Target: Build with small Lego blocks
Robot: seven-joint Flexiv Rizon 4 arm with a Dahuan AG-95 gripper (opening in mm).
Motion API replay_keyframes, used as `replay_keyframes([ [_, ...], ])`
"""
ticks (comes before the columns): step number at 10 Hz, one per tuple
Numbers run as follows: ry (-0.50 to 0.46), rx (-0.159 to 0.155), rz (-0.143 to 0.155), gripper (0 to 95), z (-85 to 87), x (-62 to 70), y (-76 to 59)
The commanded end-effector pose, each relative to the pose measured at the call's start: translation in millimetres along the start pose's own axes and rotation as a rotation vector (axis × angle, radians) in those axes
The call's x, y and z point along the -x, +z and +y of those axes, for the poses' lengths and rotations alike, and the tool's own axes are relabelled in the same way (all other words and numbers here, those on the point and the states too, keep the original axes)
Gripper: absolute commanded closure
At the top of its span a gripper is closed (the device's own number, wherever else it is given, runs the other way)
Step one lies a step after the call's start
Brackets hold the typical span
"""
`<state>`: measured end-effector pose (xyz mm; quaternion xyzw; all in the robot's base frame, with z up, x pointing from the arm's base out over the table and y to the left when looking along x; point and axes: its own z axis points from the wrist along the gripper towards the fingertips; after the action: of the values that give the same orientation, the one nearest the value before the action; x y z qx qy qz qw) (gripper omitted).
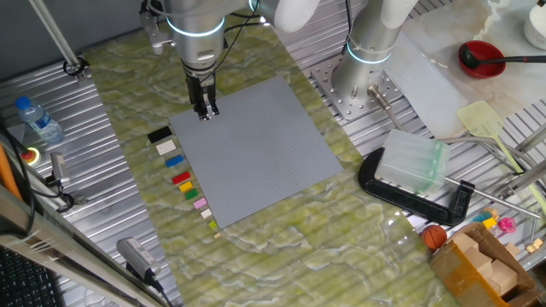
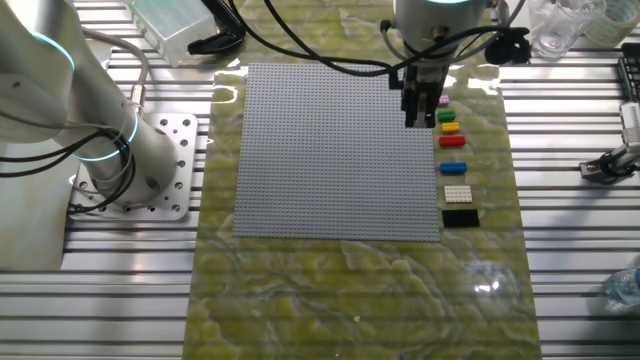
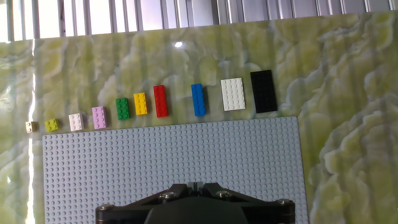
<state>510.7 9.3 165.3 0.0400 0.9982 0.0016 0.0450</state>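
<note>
The small Lego blocks lie in a row on the mat beside the grey baseplate point(image 3: 174, 152). In the hand view they run black point(image 3: 263, 91), cream-white point(image 3: 233, 94), blue point(image 3: 198, 99), red point(image 3: 160, 101), yellow point(image 3: 140, 103), green point(image 3: 123, 108), pink point(image 3: 99, 117), then tinier pieces down to tan point(image 3: 30, 127). My gripper point(image 1: 205, 111) hangs over the baseplate point(image 1: 256, 149) near the edge that faces the row. Its fingers are pressed together with no block between them. The other fixed view puts the gripper point(image 2: 414, 118) just inside the plate edge, by the green block point(image 2: 446, 116).
A second arm's base point(image 1: 368, 51) stands behind the plate. A clear plastic box point(image 1: 413, 162) and black clamp point(image 1: 452, 205) sit to the right, a water bottle point(image 1: 38, 119) at the left. A green marbled mat point(image 2: 350, 290) lies under the baseplate and the row of blocks.
</note>
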Motion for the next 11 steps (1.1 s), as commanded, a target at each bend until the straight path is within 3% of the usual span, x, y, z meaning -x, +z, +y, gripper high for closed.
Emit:
replay_keyframes([
  [1,0.000,0.000,0.000,95.0,1.2,0.5,0.2],
  [7,0.004,-0.008,0.001,95.0,14.1,10.9,10.5],
  [11,0.009,-0.020,0.000,95.0,28.5,27.7,30.1],
])
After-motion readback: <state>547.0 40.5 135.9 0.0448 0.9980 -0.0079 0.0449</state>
